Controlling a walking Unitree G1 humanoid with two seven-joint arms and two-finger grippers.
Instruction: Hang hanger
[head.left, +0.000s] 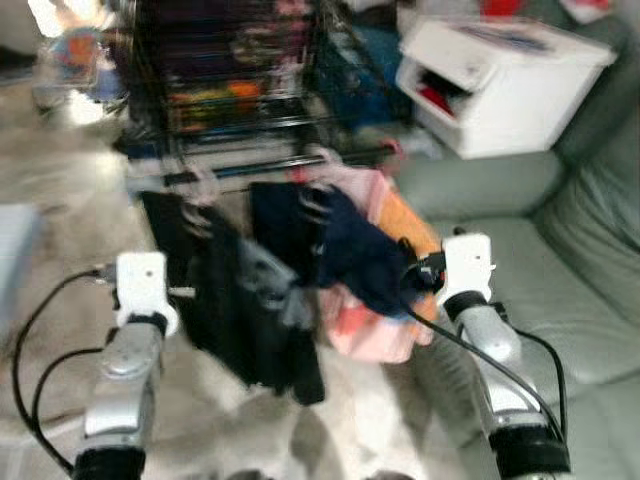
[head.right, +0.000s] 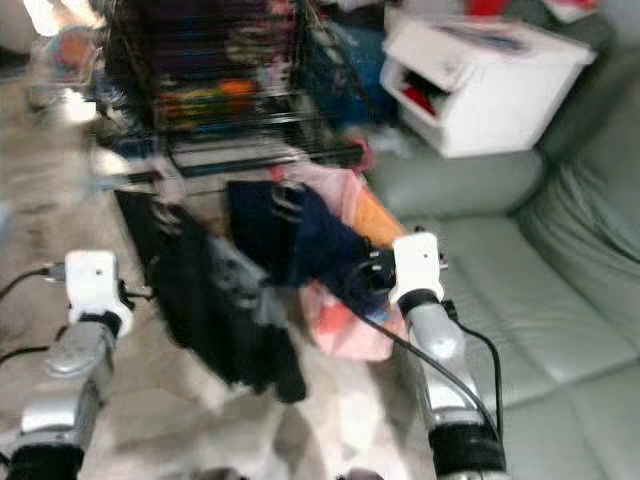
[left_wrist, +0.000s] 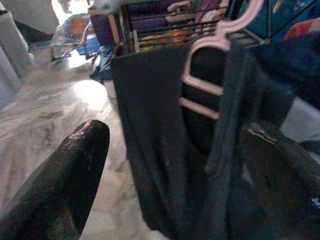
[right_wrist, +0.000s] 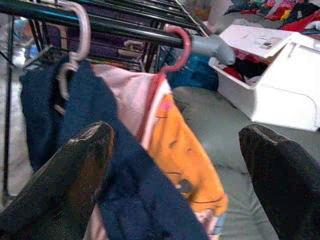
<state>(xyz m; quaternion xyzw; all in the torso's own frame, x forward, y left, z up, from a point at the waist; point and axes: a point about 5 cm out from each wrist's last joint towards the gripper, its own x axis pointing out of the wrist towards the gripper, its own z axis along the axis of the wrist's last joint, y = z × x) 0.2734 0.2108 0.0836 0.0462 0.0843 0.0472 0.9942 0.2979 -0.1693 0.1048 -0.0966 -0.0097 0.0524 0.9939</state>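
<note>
Black fingers, left: the left gripper (left_wrist: 165, 165) is spread wide, one scuffed fingertip (left_wrist: 75, 165) at 8 o'clock in the wrist view, nothing clamped between.
Black fingers, right: the right gripper (right_wrist: 175, 165) is spread wide too, both tips apart and holding nothing.
Hanger: the pale pink hanger (left_wrist: 210, 70) sits dead ahead of the left fingers, toward 12 o'clock, its hook up by the rail.
Its load: a dark garment (head.left: 235, 300) droops from it, soft, limp cloth, long axis running 12 to 6.
Nearer arm: the left, by my reading; the hanger lies straight along its reach.
Rail: a black rod (right_wrist: 100, 25), smooth and round, runs roughly 9 to 3 in the right wrist view.
Already hung: a red hook (right_wrist: 177, 47) and a pale hook (right_wrist: 80, 30) ride that rod, carrying a navy piece (head.left: 345, 245) and pink-orange cloth (right_wrist: 185, 150).
Around: grey-green sofa (head.left: 560, 300) at 3 o'clock, white box (head.left: 500, 80) at 1 o'clock, marbled floor (left_wrist: 60, 110) below.
</note>
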